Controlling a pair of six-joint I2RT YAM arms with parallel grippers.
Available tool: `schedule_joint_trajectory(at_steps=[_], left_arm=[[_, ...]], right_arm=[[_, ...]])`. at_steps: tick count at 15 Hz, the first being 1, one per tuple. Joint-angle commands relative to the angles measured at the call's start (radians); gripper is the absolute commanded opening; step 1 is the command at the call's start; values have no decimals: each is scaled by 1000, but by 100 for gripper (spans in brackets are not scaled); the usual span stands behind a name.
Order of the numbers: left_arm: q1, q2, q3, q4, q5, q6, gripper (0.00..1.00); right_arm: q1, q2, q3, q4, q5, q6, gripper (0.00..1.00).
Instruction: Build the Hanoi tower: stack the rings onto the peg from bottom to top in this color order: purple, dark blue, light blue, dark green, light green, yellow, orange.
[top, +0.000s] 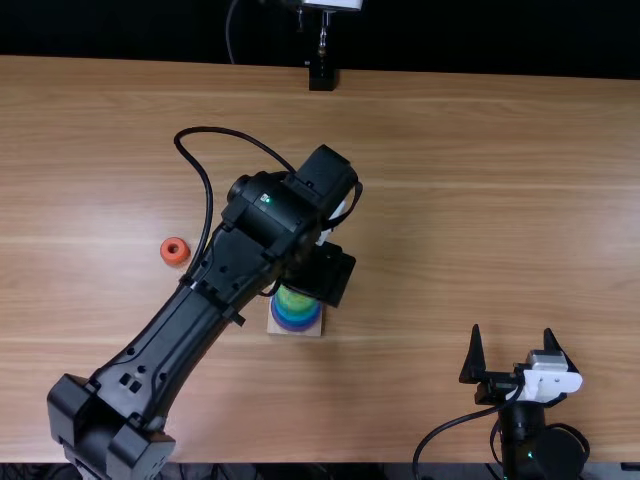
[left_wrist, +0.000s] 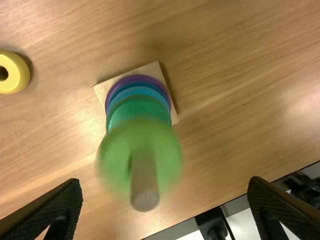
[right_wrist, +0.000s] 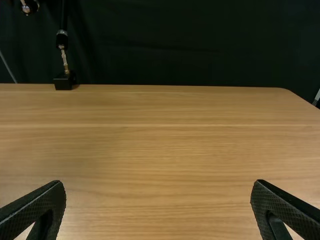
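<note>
1. One orange ring (top: 178, 260), top view; left gripper (top: 325, 272) above the stacked rings (top: 297, 320), right gripper (top: 512, 328) well apart.
2. Left wrist view: jaws released; light green ring (left_wrist: 114, 161) uppermost on peg (left_wrist: 145, 192), yellow ring (left_wrist: 21, 72) on table (left_wrist: 240, 120).
3. Right wrist view: jaws released.

The base (left_wrist: 155, 71) sits near the middle of the worktop (top: 450, 200), the stacked rings (top: 297, 315) on it, around the peg (left_wrist: 145, 192). One loose ring (top: 174, 251) lies left of the stack and farther back — another loose ring (left_wrist: 16, 80) lies near the base, apart from it. A stand (top: 322, 78) is at the far edge — behind it, a curtain (right_wrist: 190, 45).
</note>
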Motion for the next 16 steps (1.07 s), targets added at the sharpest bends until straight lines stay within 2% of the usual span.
schedule_joint_trajectory(at_steps=[1,5,7,10,12,14,16], left_arm=[[25,2,-17,-2,4,-4,100],[84,-18,-13,20,4,-2,100],[146,-56,-10,94,0,0,100],[218,-72,-7,100,-11,1,100],[282,-107,-15,101,-69,3,100],[322,-115,-92,138,-115,12,100],[353,-139,-213,245,-136,18,100]], right_arm=[[-8,-13,-15,-19,19,8,100],[-8,-13,-15,-19,19,8,100],[-8,-13,-15,-19,19,8,100],[-8,-13,-15,-19,19,8,100],[-8,-13,-15,-19,19,8,100],[-8,-13,-15,-19,19,8,100],[-8,-13,-15,-19,19,8,100]])
